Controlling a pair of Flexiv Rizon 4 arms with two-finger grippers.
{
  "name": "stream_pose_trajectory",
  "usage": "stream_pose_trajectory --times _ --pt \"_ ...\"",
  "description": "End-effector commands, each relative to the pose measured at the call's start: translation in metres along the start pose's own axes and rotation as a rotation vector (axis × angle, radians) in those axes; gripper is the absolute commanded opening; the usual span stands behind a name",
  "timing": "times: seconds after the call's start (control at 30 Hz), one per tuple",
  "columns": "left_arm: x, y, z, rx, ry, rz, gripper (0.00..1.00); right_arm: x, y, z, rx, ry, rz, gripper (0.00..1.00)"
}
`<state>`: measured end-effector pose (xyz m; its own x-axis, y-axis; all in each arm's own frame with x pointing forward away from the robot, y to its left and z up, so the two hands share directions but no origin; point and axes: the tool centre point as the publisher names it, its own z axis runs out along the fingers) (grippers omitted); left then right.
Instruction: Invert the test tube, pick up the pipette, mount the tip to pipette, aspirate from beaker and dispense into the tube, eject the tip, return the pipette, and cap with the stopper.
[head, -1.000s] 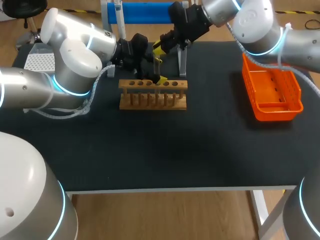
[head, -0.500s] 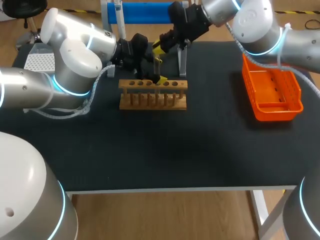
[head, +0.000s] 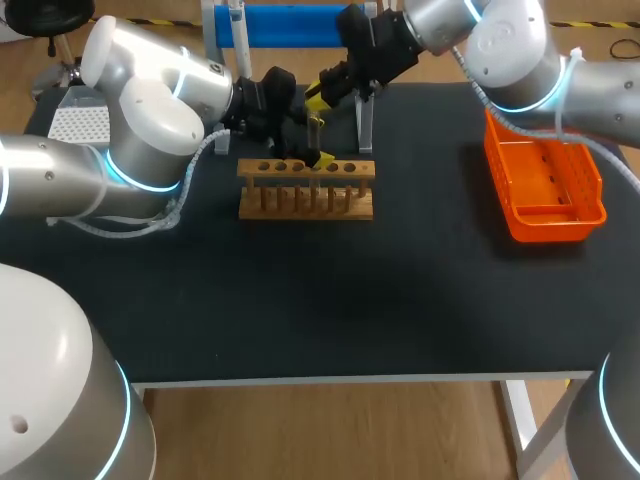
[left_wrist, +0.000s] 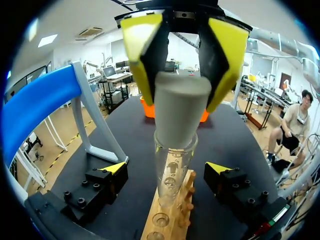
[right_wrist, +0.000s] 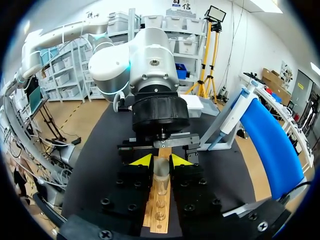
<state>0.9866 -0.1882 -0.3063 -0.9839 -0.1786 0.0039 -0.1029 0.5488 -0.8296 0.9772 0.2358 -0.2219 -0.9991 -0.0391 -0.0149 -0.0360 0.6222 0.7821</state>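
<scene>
A glass test tube stands upright in the wooden rack, and a grey stopper sits in its mouth. My right gripper comes down from above and is shut on that stopper, a yellow finger on either side. My left gripper is open, with its fingers standing wide apart on both sides of the tube and clear of the glass. In the head view both grippers meet over the rack at the back of the table. The pipette hangs on its blue stand.
An orange basket sits at the right side of the black table. The blue pipette stand runs along the far edge behind the rack. A white tip box lies at the far left, behind my left arm.
</scene>
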Motion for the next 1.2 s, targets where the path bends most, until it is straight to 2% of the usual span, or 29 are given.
stream_pose_trajectory --times 0.03,0.73,0.77,0.83,0.87,1.03,1.2 --pt "0.000 -0.001 0.000 -0.002 0.001 -0.001 1.00 0.000 -0.002 0.002 0.004 0.003 0.004 0.00" --pt "0.000 -0.001 0.000 -0.002 0.001 -0.001 1.00 0.007 -0.024 0.013 0.042 0.030 0.035 0.00" --pt "0.000 -0.001 0.000 -0.002 0.001 -0.001 1.00 0.007 -0.025 0.014 0.044 0.031 0.038 0.13" --pt "0.000 -0.001 0.000 -0.002 0.001 -0.001 1.00 0.007 -0.026 0.013 0.042 0.029 0.046 0.67" --pt "0.000 -0.001 0.000 -0.002 0.001 -0.001 1.00 0.006 -0.027 0.012 0.037 0.026 0.048 0.99" --pt "0.000 -0.001 0.000 -0.002 0.001 -0.001 1.00 0.005 -0.031 0.002 -0.012 0.009 0.065 1.00" --pt "0.000 -0.001 0.000 -0.002 0.001 -0.001 1.00 0.005 -0.036 -0.009 -0.102 -0.007 0.072 1.00"
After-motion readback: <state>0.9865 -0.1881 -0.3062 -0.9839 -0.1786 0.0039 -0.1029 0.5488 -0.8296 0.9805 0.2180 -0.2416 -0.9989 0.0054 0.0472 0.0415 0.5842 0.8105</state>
